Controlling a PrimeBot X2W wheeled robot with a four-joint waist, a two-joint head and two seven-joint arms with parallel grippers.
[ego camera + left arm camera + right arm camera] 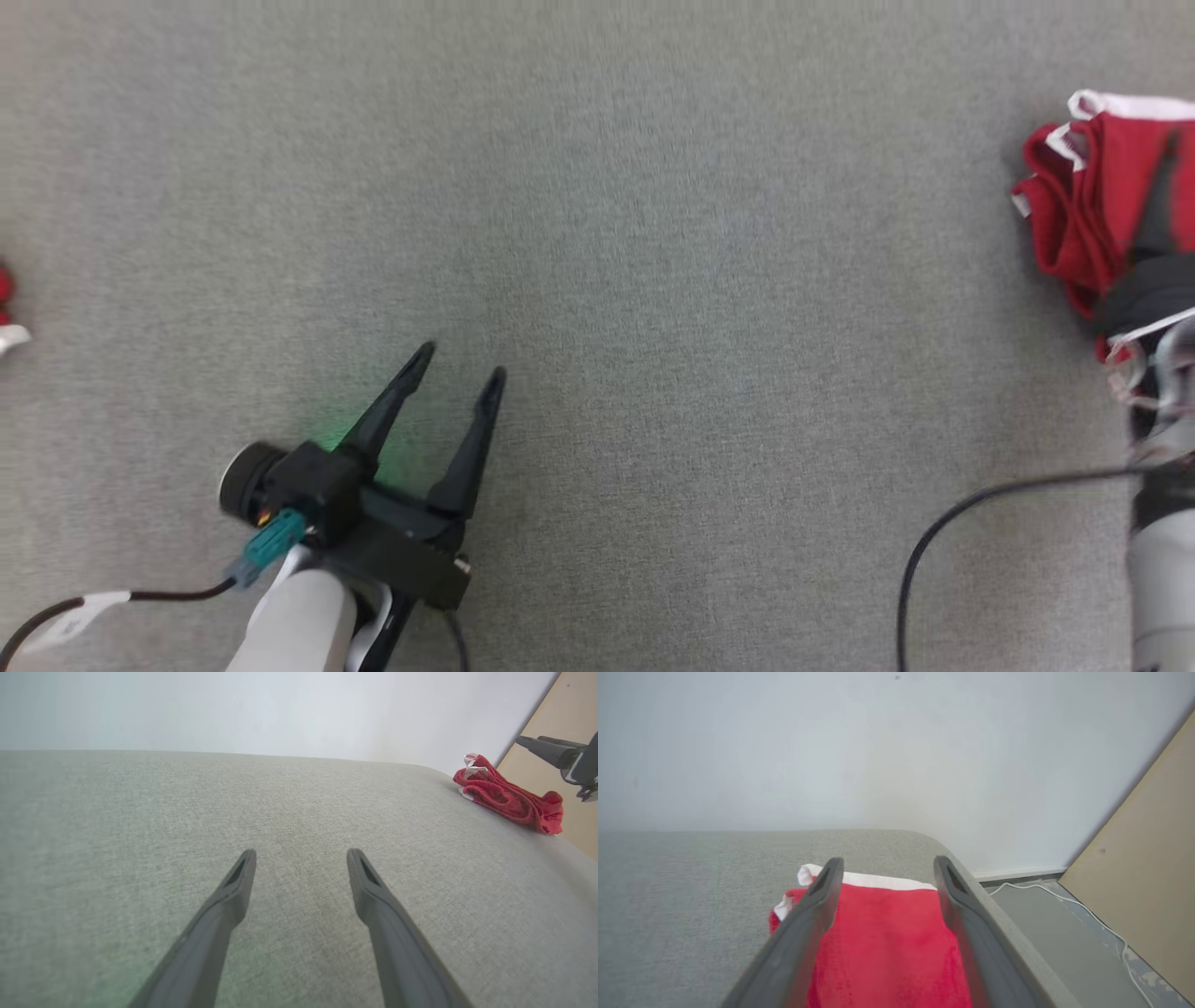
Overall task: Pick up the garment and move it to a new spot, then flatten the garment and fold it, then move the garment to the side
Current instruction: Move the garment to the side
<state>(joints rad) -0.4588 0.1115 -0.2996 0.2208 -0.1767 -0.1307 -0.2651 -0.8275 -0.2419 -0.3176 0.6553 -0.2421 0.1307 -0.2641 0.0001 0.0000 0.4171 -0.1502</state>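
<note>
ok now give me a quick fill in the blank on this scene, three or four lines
1. The garment is ___ with white trim.
2. It lies on a ___ fabric surface.
3. The right gripper, open, hangs over the ___.
4. The left gripper has jaws ___, not shut.

Missing words: red; grey; garment; open

Garment (pixel 1083 210) at the counter's (pixel 653 233) far right edge, right tool (pixel 887 863) above it, left tool (pixel 460 362) near left, well apart.
</note>
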